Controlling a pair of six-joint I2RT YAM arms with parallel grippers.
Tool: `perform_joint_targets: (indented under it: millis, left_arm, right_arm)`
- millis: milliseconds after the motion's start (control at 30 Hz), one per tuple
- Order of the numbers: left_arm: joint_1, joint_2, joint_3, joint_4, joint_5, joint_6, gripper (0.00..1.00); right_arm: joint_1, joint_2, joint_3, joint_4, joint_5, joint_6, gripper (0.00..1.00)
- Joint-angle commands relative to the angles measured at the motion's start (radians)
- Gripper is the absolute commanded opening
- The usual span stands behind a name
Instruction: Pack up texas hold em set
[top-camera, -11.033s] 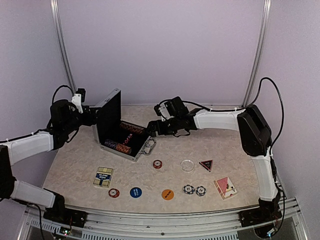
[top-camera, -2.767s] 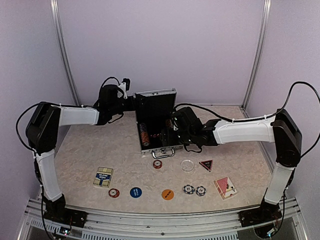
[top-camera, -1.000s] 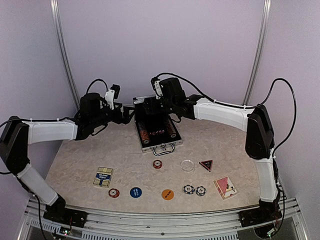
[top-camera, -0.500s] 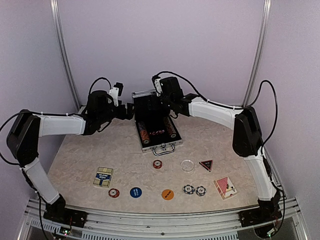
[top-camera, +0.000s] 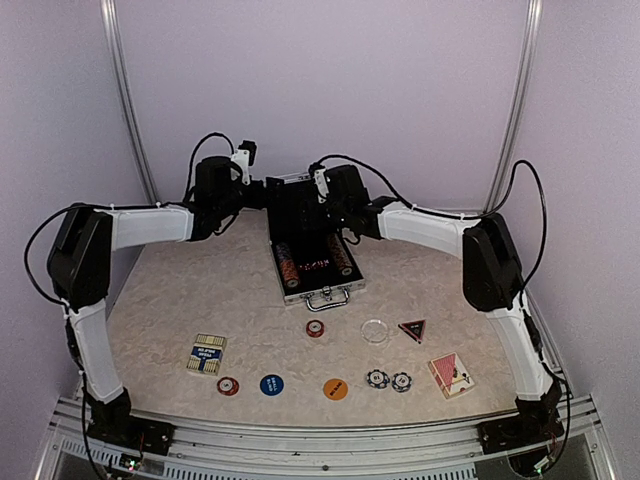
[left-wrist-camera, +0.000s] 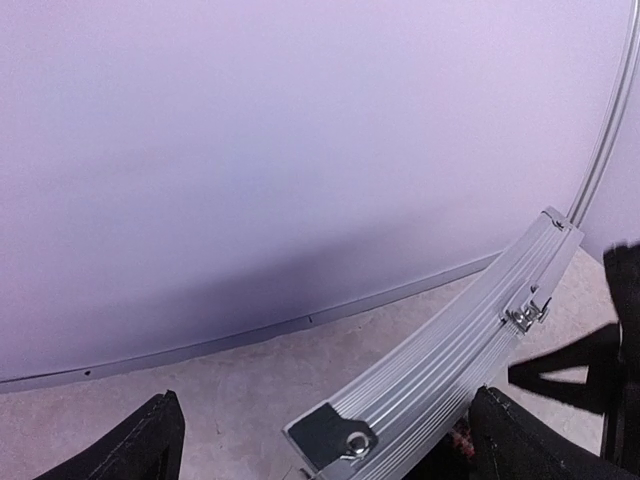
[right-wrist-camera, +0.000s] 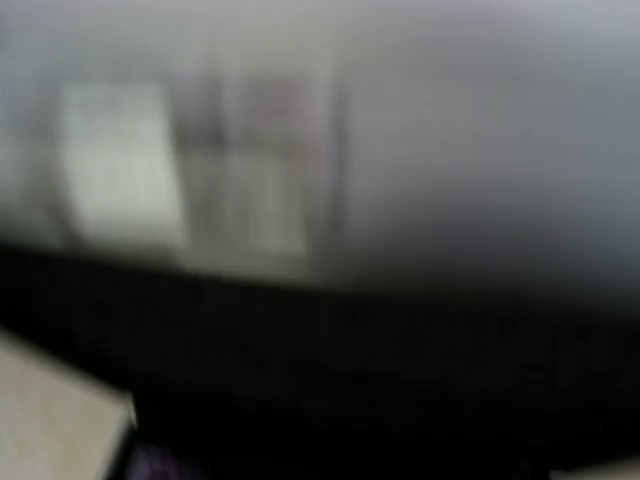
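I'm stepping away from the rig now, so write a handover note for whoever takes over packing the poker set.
Left gripper: jaws open, on either side of the case's raised lid.
Right gripper: at the lid's inner face. Open or shut is unclear, as its camera is blurred.
Case: open at the rear centre of the table.
Done: two chip rows inside.
Left: two card decks, four loose chips, blue disc, orange disc, clear disc and triangle. Then shut the lid.
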Motion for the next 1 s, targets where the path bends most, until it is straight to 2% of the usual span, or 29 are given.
perform_joint_targets:
  millis: [0, 133, 300, 667, 967]
  left_arm:
    - [0.004, 0.074, 0.092, -0.045, 0.004, -0.034, 0.99]
    - [0.003, 0.119, 0.142, -0.061, 0.002, -0.056, 0.99]
    - [0.006, 0.151, 0.185, -0.07, -0.001, -0.087, 0.99]
    - [0.031, 0.202, 0.225, -0.079, 0.038, -0.187, 0.99]
    - [0.036, 0.219, 0.26, -0.109, 0.046, -0.187, 0.99]
  right_arm:
    - [0.0, -0.113, -0.192, 0.036, -0.048, 0.034, 0.83]
    - [0.013, -0.163, -0.285, -0.002, -0.054, 0.039, 0.83]
    - [0.054, -0.195, -0.406, -0.03, 0.007, 0.02, 0.83]
    - [0.1, -0.188, -0.481, -0.078, 0.078, 0.006, 0.83]
    - [0.142, -0.163, -0.527, -0.108, 0.11, -0.016, 0.82]
